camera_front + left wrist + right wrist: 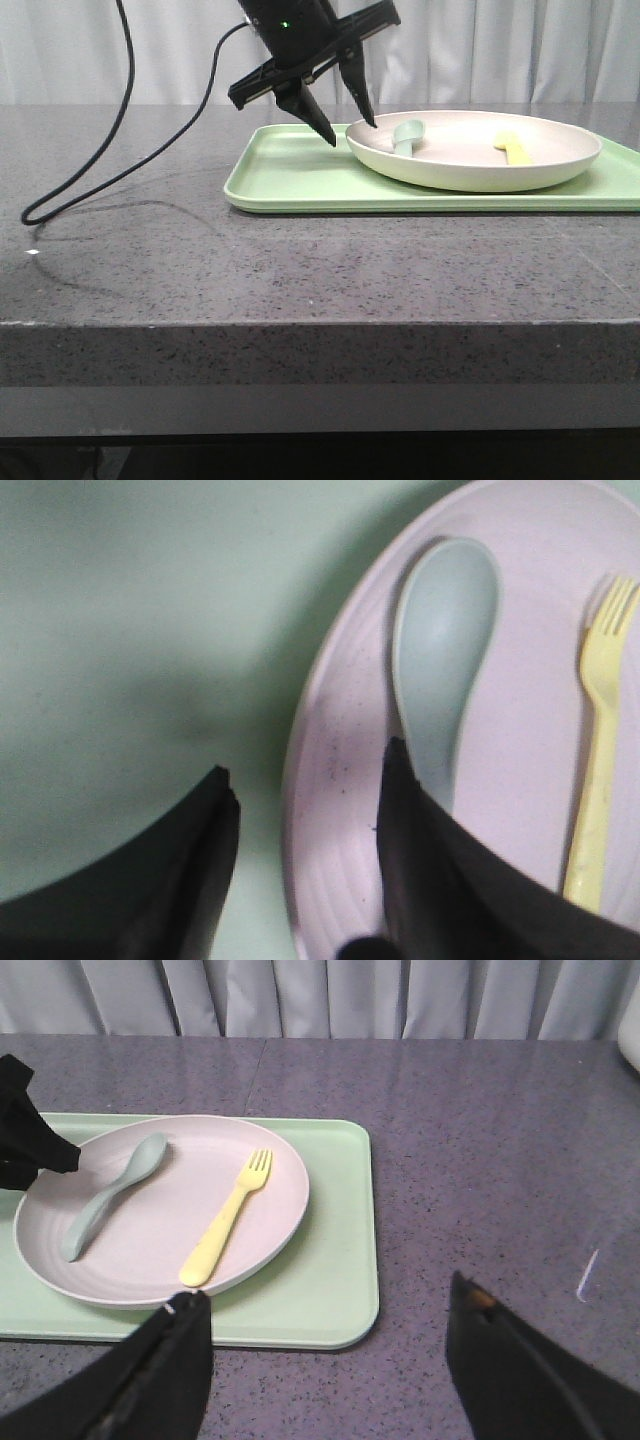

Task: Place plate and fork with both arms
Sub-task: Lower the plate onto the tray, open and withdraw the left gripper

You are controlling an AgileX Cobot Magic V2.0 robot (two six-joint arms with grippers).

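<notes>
Left gripper [342, 122] fingers wide apart, straddling the near-left rim of the plate [560, 165]: one finger outside over the tray [290, 180], the other inside by the spoon [406, 136]. Nothing held. Right gripper [325, 1360] fingers wide too, empty, hovering over the surface [480, 1160] well off the tray. Plate sits on the tray; fork [228, 1218] lies in the plate, right of the spoon, long axis running tines-away, handle toward the right arm. Left arm is nearer the plate rim.
</notes>
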